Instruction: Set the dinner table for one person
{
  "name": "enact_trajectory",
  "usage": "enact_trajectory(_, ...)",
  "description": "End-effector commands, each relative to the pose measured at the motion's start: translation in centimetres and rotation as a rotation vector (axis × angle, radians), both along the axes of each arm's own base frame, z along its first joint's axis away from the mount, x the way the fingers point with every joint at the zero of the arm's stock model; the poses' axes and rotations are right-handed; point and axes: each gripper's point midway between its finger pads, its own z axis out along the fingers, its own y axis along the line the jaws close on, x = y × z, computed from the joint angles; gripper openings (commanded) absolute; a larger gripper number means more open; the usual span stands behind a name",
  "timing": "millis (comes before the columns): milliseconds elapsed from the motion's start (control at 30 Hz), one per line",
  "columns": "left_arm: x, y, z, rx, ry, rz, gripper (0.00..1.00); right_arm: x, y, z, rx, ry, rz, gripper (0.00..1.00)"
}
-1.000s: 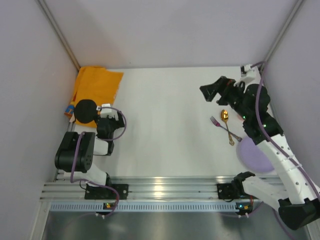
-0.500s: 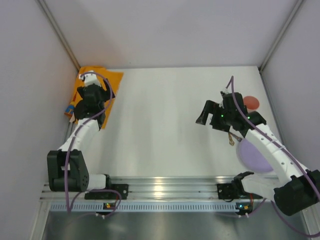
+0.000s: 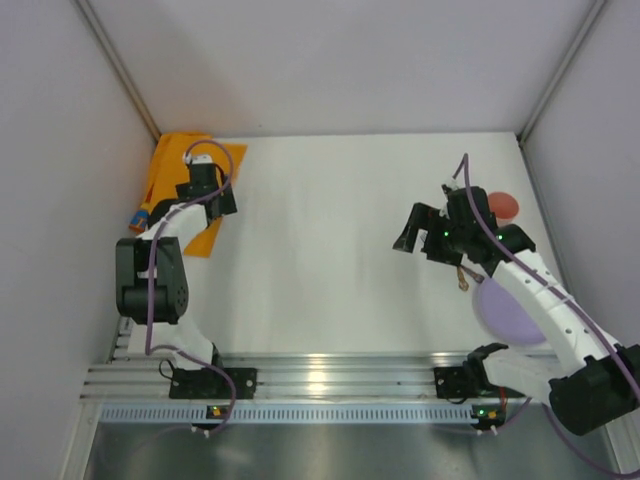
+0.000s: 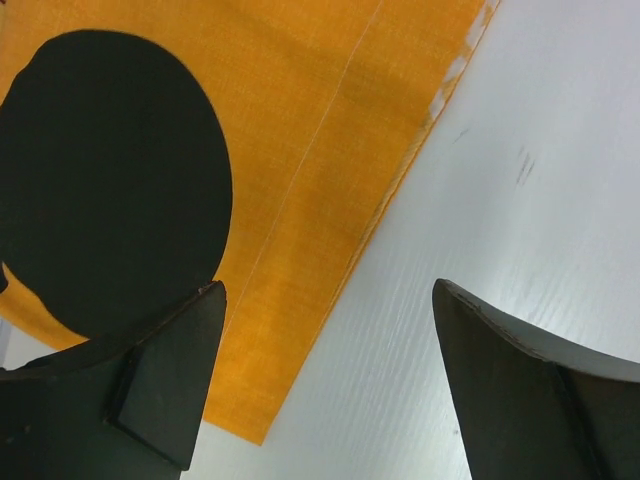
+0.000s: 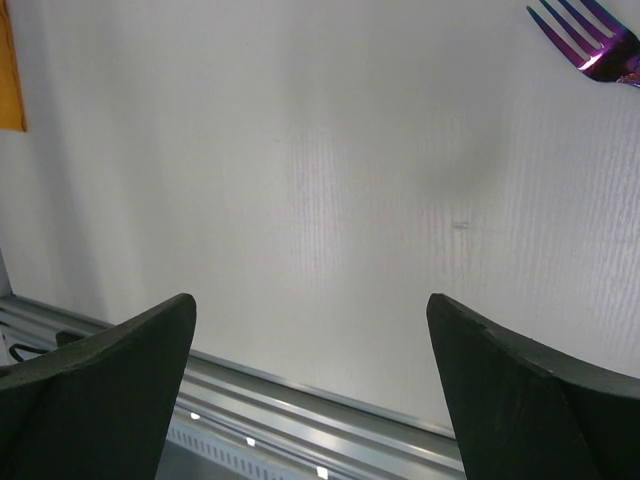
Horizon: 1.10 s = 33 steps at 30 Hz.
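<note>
– When the overhead view is read from the left, what comes first, and can any writing be read?

– Far-left corner: the orange placemat (image 3: 178, 185), printed with a black disc (image 4: 100, 180). A small blue patch at its left edge is too small to read. The left gripper (image 3: 212, 200) hangs over the mat's right edge, jaws wide, nothing between them. In the left wrist view that edge runs up between the fingers (image 4: 150, 390), with mat on one side and bare tabletop on the other.

– And further right?

– Centre: the white dinner table (image 3: 320, 240), which bears every item. The right gripper (image 3: 407, 232) hovers over a bare stretch of it, jaws wide and empty. Beyond it lie a red disc (image 3: 503, 205), a utensil handle (image 3: 461, 278) showing beside the arm, and a purple plate (image 3: 505, 312) partly under the forearm. The tines of an iridescent purple fork (image 5: 590, 40) enter the top right corner of the right wrist view.

– What differs from the earlier frames?

– One second ago the left arm was folded close to its base; half a second ago its wrist was over the mat; now it stands at the mat's right edge. The right arm then reached toward the far right corner, leaving fork and spoon uncovered and hiding the red disc. Over the last half second it has barely moved.
</note>
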Motion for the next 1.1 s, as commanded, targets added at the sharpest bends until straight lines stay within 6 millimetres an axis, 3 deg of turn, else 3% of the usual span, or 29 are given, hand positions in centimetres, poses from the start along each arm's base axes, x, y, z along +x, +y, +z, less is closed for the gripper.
enact_trajectory(0, 2.4, 0.7, 1.5, 0.017, -0.023, 0.018, 0.89, 0.2, -0.3, -0.1, -0.028, 0.000, -0.002, 1.00)
enact_trajectory(33, 2.6, 0.7, 0.3, 0.018, 0.009, 0.019, 0.89, 0.4, -0.3, -0.3, -0.037, 0.004, -0.002, 1.00)
enact_trajectory(100, 3.4, 1.0, 0.3, 0.029, 0.015, 0.033, 0.86, 0.7, -0.4, -0.4, -0.044, 0.008, -0.005, 1.00)
enact_trajectory(233, 4.7, 0.8, -2.0, 0.021, 0.059, 0.026, 0.84, 1.9, -0.4, -0.6, -0.062, 0.017, -0.015, 1.00)
enact_trajectory(267, 5.5, 0.8, -1.6, 0.017, 0.047, 0.023, 0.84, 2.1, -0.4, -0.7, -0.064, 0.021, -0.015, 1.00)
enact_trajectory(333, 5.8, 0.6, -3.3, 0.010, 0.091, 0.014, 0.82, 2.7, -0.1, -1.1, -0.068, 0.031, -0.007, 1.00)
enact_trajectory(400, 6.9, 0.5, -3.2, 0.006, 0.093, 0.010, 0.81, 3.2, 0.1, -1.2, -0.074, 0.035, -0.002, 1.00)
enact_trajectory(433, 6.7, 0.3, -4.4, 0.001, 0.131, -0.001, 0.81, 3.6, 0.2, -1.3, -0.079, 0.043, -0.001, 1.00)
enact_trajectory(767, 8.7, 2.3, -5.6, 0.094, 0.180, 0.076, 0.77, 5.9, 0.6, -2.1, -0.104, 0.063, 0.020, 1.00)
enact_trajectory(833, 8.7, 2.6, -6.4, 0.104, 0.206, 0.076, 0.72, 6.1, 0.5, -2.3, -0.107, 0.071, 0.020, 1.00)
enact_trajectory(867, 8.8, 2.6, -6.3, 0.108, 0.210, 0.073, 0.57, 6.2, 0.5, -2.4, -0.109, 0.073, 0.022, 1.00)
enact_trajectory(1067, 8.8, 1.9, -7.7, 0.068, 0.256, 0.025, 0.09, 6.3, -0.3, -2.6, -0.104, 0.082, 0.006, 1.00)
